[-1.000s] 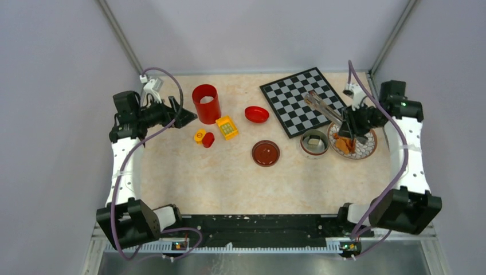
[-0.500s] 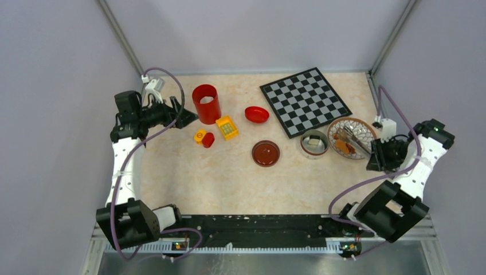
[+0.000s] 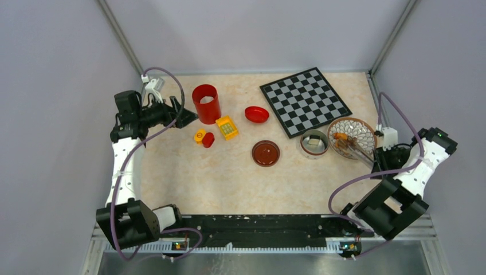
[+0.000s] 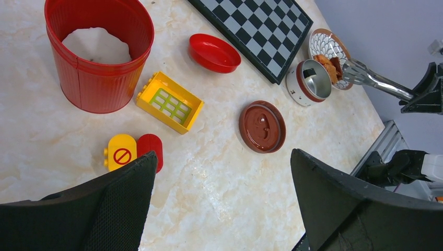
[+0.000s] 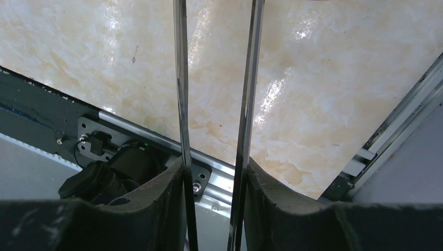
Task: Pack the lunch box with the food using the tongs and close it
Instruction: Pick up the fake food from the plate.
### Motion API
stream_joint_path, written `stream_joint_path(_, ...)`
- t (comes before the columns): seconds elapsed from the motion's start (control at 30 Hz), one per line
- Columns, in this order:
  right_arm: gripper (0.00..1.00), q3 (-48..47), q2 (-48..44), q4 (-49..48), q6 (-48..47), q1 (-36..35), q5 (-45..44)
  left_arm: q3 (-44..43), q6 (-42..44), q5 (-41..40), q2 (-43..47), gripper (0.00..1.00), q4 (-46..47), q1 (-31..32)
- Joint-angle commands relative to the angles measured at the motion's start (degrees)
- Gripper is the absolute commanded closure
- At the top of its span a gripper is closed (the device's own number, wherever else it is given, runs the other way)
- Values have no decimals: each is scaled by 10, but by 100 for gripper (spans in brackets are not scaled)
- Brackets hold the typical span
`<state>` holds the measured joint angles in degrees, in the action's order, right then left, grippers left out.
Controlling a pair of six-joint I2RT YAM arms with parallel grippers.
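The lunch box (image 4: 315, 88) stands open on the counter (image 3: 218, 177) between the lid (image 3: 266, 153) and the plate (image 3: 361, 123), with a pale chunk (image 3: 313, 141) inside it and the fried pieces (image 4: 328, 61) on the plate. Overhead, the tongs (image 3: 358, 150) slant from the plate to the right gripper (image 5: 214, 180); only its wrist view shows the fingers (image 5: 156, 198) clamping both thin arms. The left gripper (image 4: 222, 157) gapes wide near the red cup (image 3: 206, 103), holding nothing

Bright, even light, soft shadows; glare on table (image 5: 313, 78) & tongs (image 5: 181, 52); wrist-cam foreground blurry.
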<state>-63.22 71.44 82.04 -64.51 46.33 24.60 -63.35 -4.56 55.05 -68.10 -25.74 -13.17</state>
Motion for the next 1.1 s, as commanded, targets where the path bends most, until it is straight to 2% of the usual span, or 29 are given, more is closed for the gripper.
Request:
stream_joint_path(0.0, 63, 5, 5, -26, -7, 3, -2, -9, -5, 15, 15, 1, 25, 2)
stream_joint_path(0.37, 63, 29, 17, -63, 8, -3, -21, -5, -13, 17, 15, 1, 33, 2)
stream_joint_path(0.67, 64, 57, 29, -101, 34, -35, -32, -2, -13, 14, 18, 1, 33, 2)
stream_joint_path(1.07, 64, 37, 32, -94, 47, -68, -40, 0, -19, 14, 14, 1, 38, 2)
